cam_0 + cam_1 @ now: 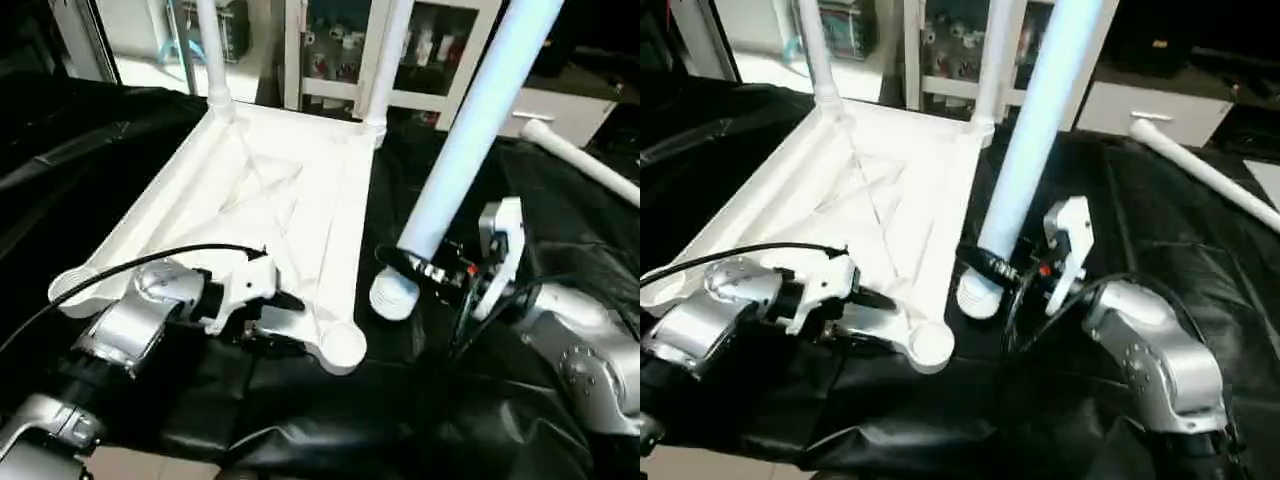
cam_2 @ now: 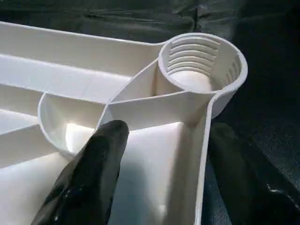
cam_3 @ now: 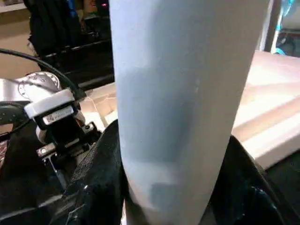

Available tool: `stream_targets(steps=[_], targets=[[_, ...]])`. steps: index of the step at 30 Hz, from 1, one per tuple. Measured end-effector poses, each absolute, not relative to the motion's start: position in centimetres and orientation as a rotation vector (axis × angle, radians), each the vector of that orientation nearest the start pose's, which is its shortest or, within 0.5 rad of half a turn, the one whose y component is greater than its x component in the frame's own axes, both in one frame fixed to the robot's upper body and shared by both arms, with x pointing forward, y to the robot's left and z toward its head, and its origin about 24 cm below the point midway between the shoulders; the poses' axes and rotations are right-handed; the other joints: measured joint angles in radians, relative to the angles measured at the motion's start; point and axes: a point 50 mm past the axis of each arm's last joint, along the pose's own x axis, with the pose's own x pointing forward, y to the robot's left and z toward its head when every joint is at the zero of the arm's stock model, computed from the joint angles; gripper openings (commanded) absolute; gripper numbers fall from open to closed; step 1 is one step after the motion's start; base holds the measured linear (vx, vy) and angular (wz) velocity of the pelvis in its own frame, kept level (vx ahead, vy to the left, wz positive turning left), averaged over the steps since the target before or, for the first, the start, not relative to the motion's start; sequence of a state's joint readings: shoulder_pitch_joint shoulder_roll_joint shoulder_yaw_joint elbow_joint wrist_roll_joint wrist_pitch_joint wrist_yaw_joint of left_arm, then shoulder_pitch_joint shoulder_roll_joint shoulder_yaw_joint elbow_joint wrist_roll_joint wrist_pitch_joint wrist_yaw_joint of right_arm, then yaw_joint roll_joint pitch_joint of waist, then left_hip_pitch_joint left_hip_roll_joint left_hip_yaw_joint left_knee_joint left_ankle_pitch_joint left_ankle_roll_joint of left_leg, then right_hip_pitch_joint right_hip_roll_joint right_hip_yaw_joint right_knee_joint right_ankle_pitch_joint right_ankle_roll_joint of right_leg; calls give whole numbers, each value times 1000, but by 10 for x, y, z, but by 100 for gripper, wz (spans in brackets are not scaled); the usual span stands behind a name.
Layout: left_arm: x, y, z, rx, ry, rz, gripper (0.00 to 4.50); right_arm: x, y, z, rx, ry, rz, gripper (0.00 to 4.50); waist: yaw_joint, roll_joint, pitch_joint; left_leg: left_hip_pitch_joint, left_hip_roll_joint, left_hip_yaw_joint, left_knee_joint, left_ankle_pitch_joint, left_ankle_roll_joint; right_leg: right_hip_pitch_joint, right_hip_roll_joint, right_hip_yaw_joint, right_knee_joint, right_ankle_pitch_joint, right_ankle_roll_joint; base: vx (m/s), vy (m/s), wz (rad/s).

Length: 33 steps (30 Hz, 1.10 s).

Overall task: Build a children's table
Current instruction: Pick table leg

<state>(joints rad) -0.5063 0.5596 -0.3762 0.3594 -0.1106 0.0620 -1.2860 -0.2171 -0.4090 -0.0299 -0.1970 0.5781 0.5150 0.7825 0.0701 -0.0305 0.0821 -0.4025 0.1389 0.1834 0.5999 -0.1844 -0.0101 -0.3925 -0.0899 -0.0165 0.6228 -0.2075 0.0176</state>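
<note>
The white children's table (image 1: 270,190) lay upside down on black sheeting (image 1: 500,420), its X-ribbed underside up, just left of my right pincer (image 1: 408,268) and directly under my left pincer (image 1: 268,322). Two legs (image 1: 213,55) stood upright in its far corner sockets, well beyond both pincers. A third leg (image 1: 470,140) leaned in my right pincer, which was clamped around it near its ribbed lower end; that end was held above the sheeting just beside the table's near right corner socket (image 2: 201,65), which stood empty. A fourth leg (image 1: 590,160) lay flat on the sheeting, far beyond my right pincer. My left pincer straddled the table's near edge wall by that socket, one finger (image 2: 89,183) inside the rim and one outside, jaws partly apart, not visibly squeezing it.
</note>
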Motion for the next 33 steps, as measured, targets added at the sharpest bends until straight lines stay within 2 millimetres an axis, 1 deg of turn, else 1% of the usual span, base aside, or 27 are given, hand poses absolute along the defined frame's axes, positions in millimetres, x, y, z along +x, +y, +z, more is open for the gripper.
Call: stream_targets(steps=[1,5,8,10,13,14,15,18,19,20,24,26,30,31,33], targets=[[293,153,69,504,398,-1473,272,264,-158,119,163,68,958,183,-1,2,-1,0,0,1,0,0,0,0,0,0,0,0,0,0,0,0],[292,159,69,526,425,-1477,235,261,-156,120,160,54,961,183,-8,2,-1,2,1,4,0,0,0,-1,-1,1,1,0,0,0,0,0],[289,166,67,542,450,-1475,228,260,-153,119,172,56,965,183,-9,5,-3,2,1,5,0,0,0,-1,-2,1,1,1,-1,0,0,0],[288,169,67,556,464,-1473,202,259,-150,117,173,63,978,183,-9,8,-5,3,1,7,0,0,0,-3,-2,2,2,1,-1,0,0,0],[287,172,68,570,473,-1472,183,258,-146,115,171,72,998,183,-8,8,-5,2,2,9,0,0,0,-4,-2,2,3,1,-2,0,0,0],[287,173,68,576,477,-1470,183,258,-146,115,170,73,997,183,-8,8,-5,2,3,10,0,0,0,-4,-2,2,3,1,-2,0,0,0],[287,174,69,584,479,-1470,157,258,-146,116,168,73,997,183,-8,7,-5,2,3,11,0,0,0,-4,-2,2,3,1,-2,0,0,0],[287,176,69,610,484,-1460,147,259,-146,116,167,71,997,183,-7,6,-5,2,5,14,0,0,0,-5,-2,2,3,1,-2,0,0,0],[287,176,69,616,483,-1459,125,259,-146,116,167,71,997,183,-7,6,-5,3,5,14,0,0,0,-5,-2,2,3,1,-2,0,0,0],[287,176,69,623,481,-1460,125,259,-146,116,168,71,997,183,-8,5,-6,3,5,15,0,0,0,-5,-2,2,3,1,-2,0,0,0],[286,177,69,649,467,-1462,93,259,-146,117,166,69,1000,183,-7,2,-7,3,7,16,0,0,0,-6,-2,1,4,1,-1,0,0,0],[286,180,69,660,473,-1457,61,260,-145,116,167,70,1003,183,-8,0,-9,3,7,16,0,0,0,-6,-2,1,4,1,-1,0,0,0],[283,183,68,685,476,-1465,56,262,-143,116,170,73,1016,183,-10,-3,-11,4,7,17,0,0,0,-6,-2,1,4,1,-2,0,0,0],[282,183,68,685,473,-1459,32,265,-141,116,172,73,1019,183,-11,-5,-12,6,7,17,0,0,0,-6,-3,1,4,1,-2,0,0,0],[281,181,67,679,460,-1454,22,267,-139,115,177,69,1008,183,-9,-8,-14,7,8,17,0,0,0,-5,-3,1,4,1,-2,0,0,0]])
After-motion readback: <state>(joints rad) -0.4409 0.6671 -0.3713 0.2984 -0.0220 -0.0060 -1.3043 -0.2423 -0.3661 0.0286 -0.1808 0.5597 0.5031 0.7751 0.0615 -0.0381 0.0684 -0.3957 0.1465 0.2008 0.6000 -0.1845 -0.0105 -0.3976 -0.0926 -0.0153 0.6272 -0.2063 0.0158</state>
